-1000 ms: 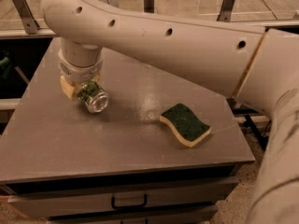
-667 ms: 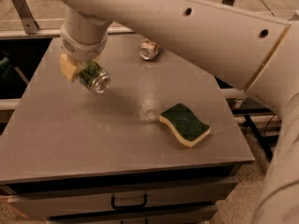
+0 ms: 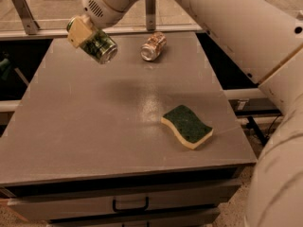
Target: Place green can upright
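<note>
Green can point(image 3: 101, 48): hanging in the air over the far-left corner of the bench point(image 3: 85, 126), well clear of the surface, tilting steeply with its silver end pointing down and toward the near-right.

Gripper point(image 3: 91, 38): pinching the can across its body, with one cream finger point(image 3: 78, 30) showing on the can's upper left side.

Progress: the grasp and the raise are looking done. By my judgement, turning the can vertical, lowering it onto the grey top and letting go are remaining.

Arm point(image 3: 213, 13): reaching in from the right edge, crossing above the far edge, with the wrist bending down toward the far-left corner.

Brown can point(image 3: 153, 46): lying on its side near the far edge, to the right of the green can and apart from it.

Sponge point(image 3: 187, 126): resting green face up toward the right edge.
</note>
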`<state>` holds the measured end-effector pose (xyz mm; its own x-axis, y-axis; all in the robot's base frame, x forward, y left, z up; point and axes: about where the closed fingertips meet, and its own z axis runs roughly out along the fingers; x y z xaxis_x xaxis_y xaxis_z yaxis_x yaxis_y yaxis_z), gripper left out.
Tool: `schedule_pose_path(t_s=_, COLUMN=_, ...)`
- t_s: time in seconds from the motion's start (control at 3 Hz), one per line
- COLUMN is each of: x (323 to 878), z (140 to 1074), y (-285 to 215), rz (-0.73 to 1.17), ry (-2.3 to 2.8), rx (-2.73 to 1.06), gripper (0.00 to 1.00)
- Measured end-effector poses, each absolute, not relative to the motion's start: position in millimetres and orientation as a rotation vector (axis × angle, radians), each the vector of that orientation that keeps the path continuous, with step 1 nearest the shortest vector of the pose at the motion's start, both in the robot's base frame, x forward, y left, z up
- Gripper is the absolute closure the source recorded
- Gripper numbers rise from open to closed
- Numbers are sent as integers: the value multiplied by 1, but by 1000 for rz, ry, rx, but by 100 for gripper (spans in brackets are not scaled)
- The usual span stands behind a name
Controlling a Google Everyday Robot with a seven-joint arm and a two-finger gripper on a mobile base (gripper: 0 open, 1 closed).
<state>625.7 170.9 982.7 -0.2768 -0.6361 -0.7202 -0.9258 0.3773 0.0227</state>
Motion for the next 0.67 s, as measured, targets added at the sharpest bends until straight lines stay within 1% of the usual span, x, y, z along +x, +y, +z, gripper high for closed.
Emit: schedule_pose_path(t_s=0.67, x=627, z=990, y=169, rz=596, ry=1942, rx=-1391, gripper=100)
